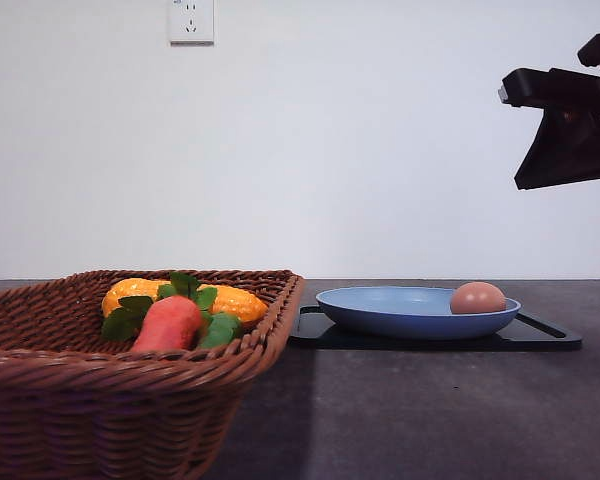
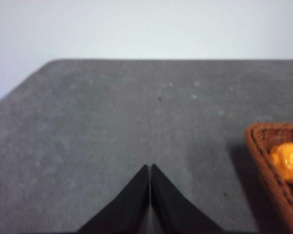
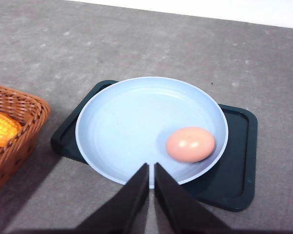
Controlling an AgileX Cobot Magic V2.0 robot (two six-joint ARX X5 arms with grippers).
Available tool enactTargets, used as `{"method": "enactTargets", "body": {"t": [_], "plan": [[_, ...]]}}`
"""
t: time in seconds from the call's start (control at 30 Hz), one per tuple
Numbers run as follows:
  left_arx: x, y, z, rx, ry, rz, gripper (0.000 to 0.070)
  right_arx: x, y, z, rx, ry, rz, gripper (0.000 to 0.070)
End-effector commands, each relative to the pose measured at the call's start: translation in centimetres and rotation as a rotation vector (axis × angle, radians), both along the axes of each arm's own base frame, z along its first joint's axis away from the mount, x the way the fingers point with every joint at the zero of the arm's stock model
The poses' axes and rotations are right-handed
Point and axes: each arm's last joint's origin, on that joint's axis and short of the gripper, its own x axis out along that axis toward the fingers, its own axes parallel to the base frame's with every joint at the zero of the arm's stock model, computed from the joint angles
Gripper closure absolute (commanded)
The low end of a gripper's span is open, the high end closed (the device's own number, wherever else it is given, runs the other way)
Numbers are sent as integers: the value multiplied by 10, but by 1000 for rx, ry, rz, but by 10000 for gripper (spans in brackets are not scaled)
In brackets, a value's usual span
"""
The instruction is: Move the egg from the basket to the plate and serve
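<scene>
Brownish-pink egg (image 3: 190,144) on blue plate (image 3: 122,126), wicker basket (image 1: 100,400) apart

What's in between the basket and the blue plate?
In the front view, just a short gap of bare dark table and the black tray's edge separate the basket from the plate.

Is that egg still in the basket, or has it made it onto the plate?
On the plate. The egg lies inside the blue plate, near its rim, apart from the wicker basket.

Front camera sits low at table level; both wrist cameras look down, sharing the basket (image 1: 130,370) edge.
</scene>
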Motion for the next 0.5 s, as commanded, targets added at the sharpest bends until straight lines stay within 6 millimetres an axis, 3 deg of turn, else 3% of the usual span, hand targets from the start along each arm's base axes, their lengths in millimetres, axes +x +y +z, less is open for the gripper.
{"method": "enactTargets", "body": {"t": [0.0, 0.27, 0.47], "plan": [[1, 0, -2, -33, -6, 8, 700, 1, 2, 3, 17, -7, -1, 700], [4, 0, -23, -98, 53, 20, 700, 1, 2, 3, 16, -7, -1, 700], [4, 0, -21, -97, 36, 19, 700, 1, 2, 3, 15, -8, 0, 700]]}}
